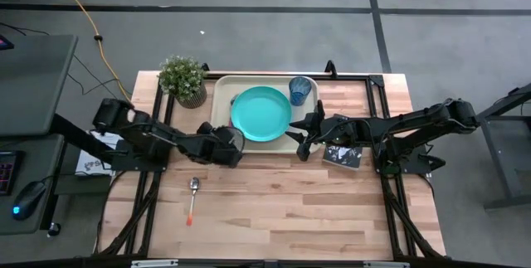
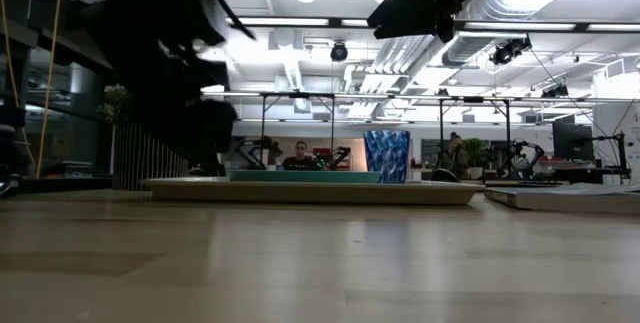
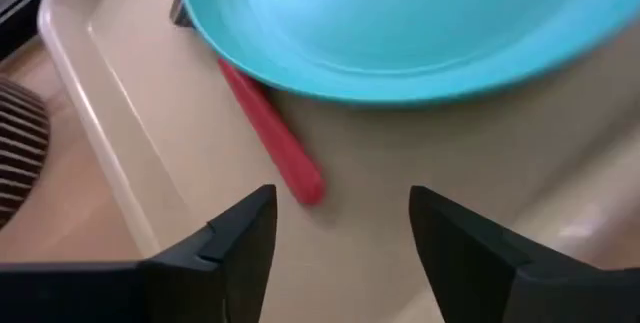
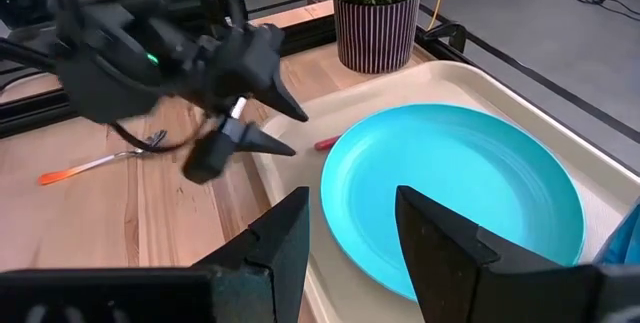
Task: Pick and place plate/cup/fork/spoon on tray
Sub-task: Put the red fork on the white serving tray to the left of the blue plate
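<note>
The left gripper (image 3: pixel 340 233) is released, fingers apart; just ahead of it the fork (image 3: pixel 270 133) lies on the tray (image 3: pixel 120 133), handle end toward the gripper, middle hidden under the plate (image 3: pixel 400 23).

The tabletop (image 1: pixel 290 210) is seen as pale, matt wood planking with visible grain. A smooth, glossy plastic look is shown by the turquoise plate (image 3: pixel 420 23), and a duller, satin one by the beige tray (image 3: pixel 130 113). The fork (image 3: pixel 272 135) handle appears as smooth red plastic. The cup (image 1: pixel 300 90) is translucent blue.
</note>
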Robot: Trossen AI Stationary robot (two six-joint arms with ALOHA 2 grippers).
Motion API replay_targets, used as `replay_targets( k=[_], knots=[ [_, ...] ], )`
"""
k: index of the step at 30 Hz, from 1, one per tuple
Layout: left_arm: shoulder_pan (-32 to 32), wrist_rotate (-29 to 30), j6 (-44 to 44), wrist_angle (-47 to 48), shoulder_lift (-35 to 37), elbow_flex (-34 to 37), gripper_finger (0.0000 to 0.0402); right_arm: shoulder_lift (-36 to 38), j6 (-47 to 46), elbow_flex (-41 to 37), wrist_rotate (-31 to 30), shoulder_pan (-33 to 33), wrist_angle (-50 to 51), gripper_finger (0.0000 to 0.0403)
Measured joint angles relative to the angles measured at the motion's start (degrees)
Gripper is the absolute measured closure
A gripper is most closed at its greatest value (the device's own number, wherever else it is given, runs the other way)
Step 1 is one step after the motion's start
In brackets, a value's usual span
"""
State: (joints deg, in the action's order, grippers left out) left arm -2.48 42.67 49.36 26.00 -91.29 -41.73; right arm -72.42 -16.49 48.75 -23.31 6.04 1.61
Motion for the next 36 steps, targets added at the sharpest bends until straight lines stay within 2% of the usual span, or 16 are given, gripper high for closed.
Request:
replay_targets(
  k=[8,16,24,27,30,36],
  knots=[
    [3.7,1.7,0.4,4.3,-8.6,-5.8,0.0190,0.0,0.3,0.0,0.1,0.0,0.2,0.0261],
    [6.7,3.2,2.5,4.3,-9.3,-5.8,0.0190,0.0,-0.1,0.0,0.2,0.0,0.8,0.0261],
    [9.7,1.2,1.6,4.2,-9.3,-5.8,0.0196,0.0,-0.5,0.0,0.2,0.0,0.7,0.0261],
    [10.8,0.5,1.1,4.3,-9.3,-5.7,0.0216,0.0,-0.6,0.0,0.2,0.0,0.7,0.0261],
    [11.5,0.4,0.4,4.4,-9.3,-5.7,0.0253,0.0,-0.6,0.0,0.2,0.0,0.7,0.0261],
    [11.5,1.2,-0.2,4.4,-9.3,-5.7,0.0368,0.0,-0.5,0.0,0.2,0.0,0.7,0.0261]
  ],
)
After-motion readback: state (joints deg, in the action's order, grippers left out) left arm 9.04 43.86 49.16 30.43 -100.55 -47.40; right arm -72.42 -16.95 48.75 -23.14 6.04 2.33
